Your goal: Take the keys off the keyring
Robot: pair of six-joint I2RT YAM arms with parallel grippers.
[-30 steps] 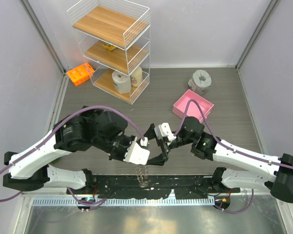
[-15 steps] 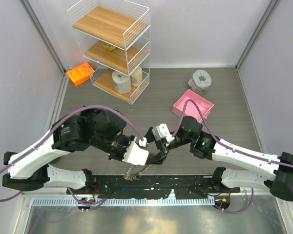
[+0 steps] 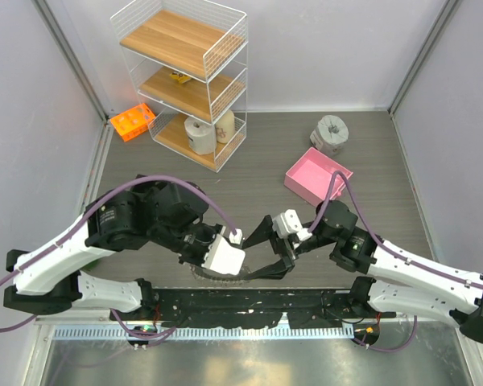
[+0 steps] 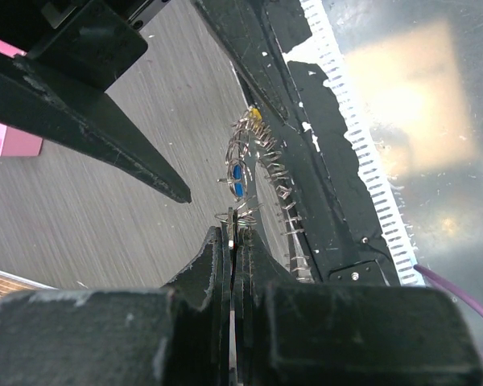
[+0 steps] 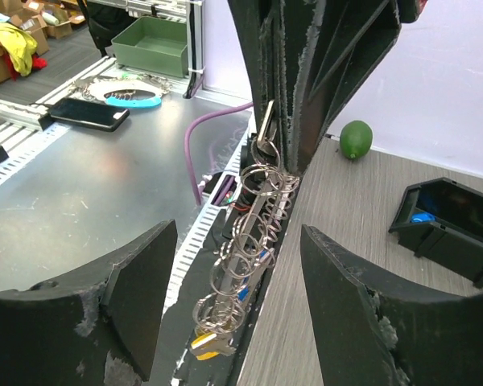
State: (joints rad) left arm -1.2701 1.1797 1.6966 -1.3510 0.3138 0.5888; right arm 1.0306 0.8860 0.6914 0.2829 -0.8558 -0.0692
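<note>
The left gripper (image 4: 233, 241), jaws pinched together on the keyring (image 5: 253, 217), holds it above the near edge of the table (image 3: 249, 177), the keys (image 5: 212, 344) dangling low, while the right gripper (image 5: 235, 241) flanks it, jaws apart.

Nothing legible is showing in any view: no text, label, brand, number or sign. Any stamping on the keys (image 4: 237, 174) is appearing too small and blurred to read.
</note>
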